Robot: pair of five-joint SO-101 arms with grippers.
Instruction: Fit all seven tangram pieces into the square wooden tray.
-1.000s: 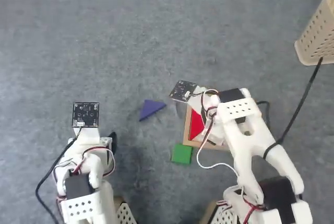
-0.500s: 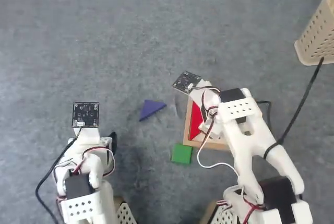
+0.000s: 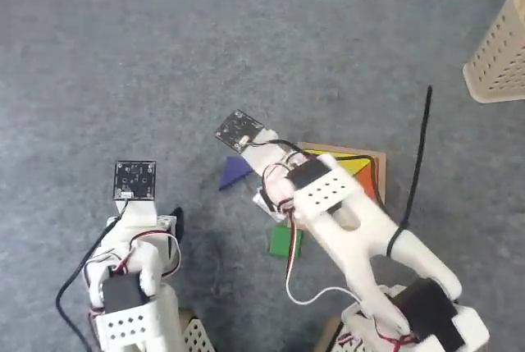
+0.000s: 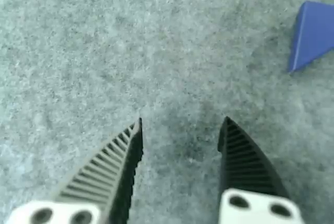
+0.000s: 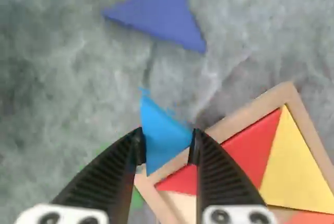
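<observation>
While the left arm idles at the near left of the carpet, its claw hangs spread wide over bare pile with nothing between the fingers. It is apparently parked there to leave the middle free for its partner. Ahead of it and to the right lies the purple triangle, flat on the carpet, well apart from that claw and outside the tray, waiting its turn. Nearer the robot sits the green square, also loose on the carpet, just beside the tray's corner and partly under the right arm.

That right arm stretches across the middle, and its claw pinches the blue piece by two opposite edges. The piece points toward the purple triangle and sits over the tray's near corner rather than inside it. The grip probably lets the claw turn the piece before seating it.

Farthest right, the tray already holds a red piece and a yellow piece, edge to edge. At least three pieces look unplaced.
</observation>
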